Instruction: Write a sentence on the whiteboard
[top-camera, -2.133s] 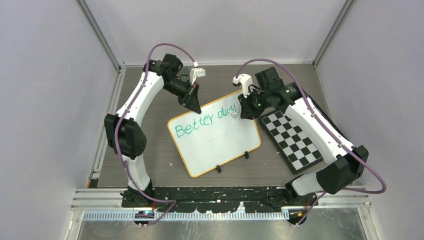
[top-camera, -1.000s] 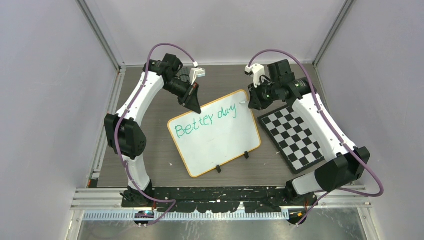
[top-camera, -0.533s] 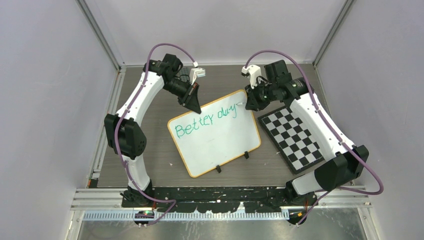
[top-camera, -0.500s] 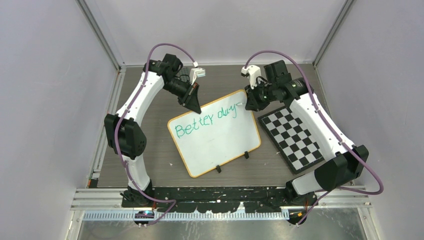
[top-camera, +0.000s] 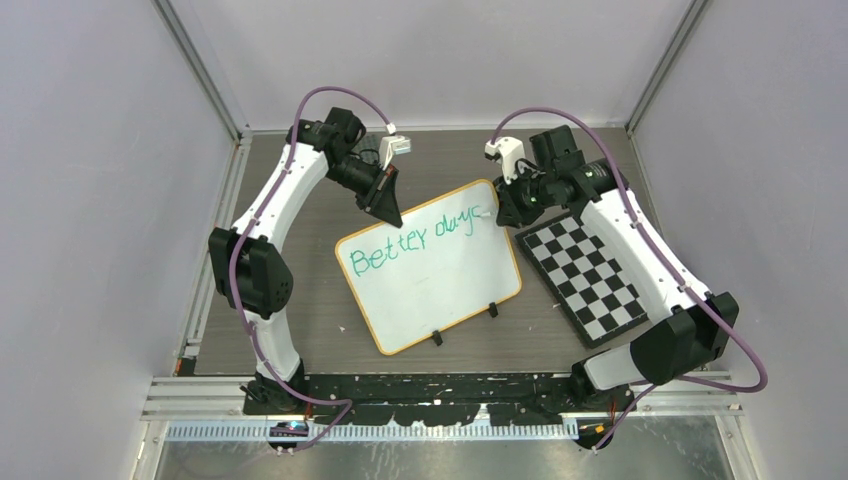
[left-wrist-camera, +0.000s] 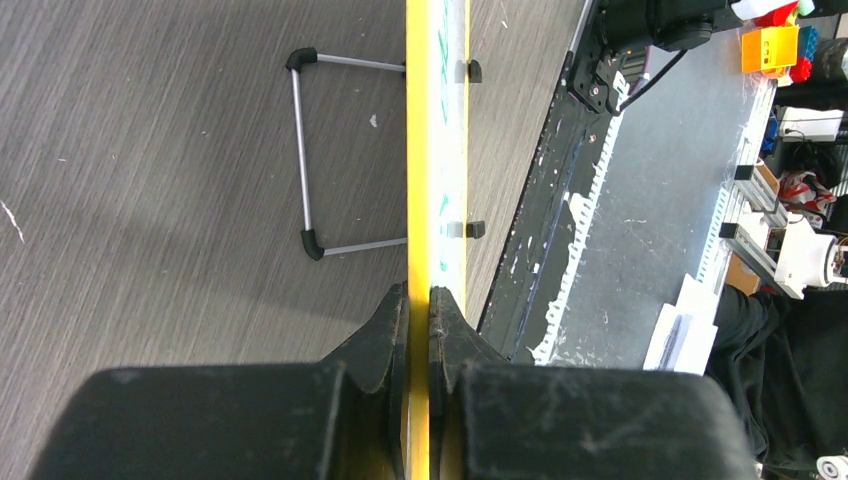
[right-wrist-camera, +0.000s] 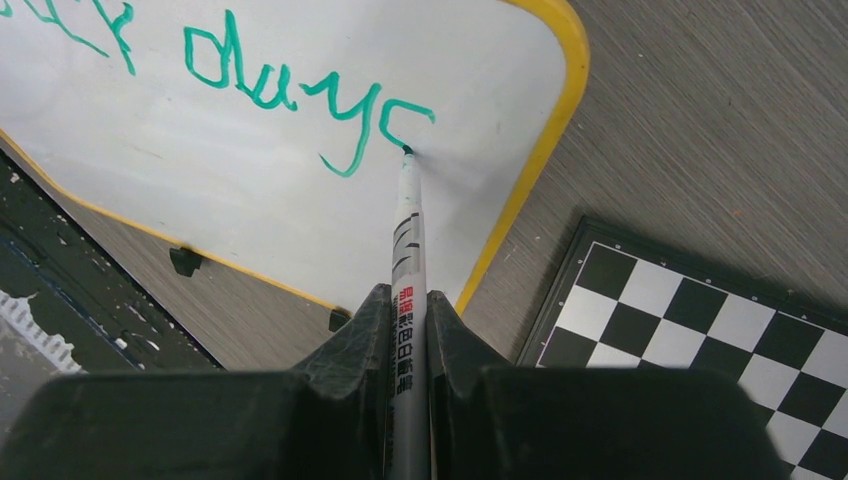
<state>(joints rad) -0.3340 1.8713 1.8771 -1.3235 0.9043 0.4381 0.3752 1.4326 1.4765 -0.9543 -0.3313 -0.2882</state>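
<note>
Now finish the sentence's (top-camera: 388, 256) last letter near the whiteboard's (top-camera: 440, 295) far right corner. The right gripper (right-wrist-camera: 408, 300) pinches the marker (right-wrist-camera: 406, 225) and the left gripper (left-wrist-camera: 418, 303) clamps the whiteboard's rim, so press lightly.

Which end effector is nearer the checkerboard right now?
Right. The right end effector, gripping the marker, sits beside the far corner of the checkerboard; the left end effector clamps the whiteboard at its far-left edge.
</note>
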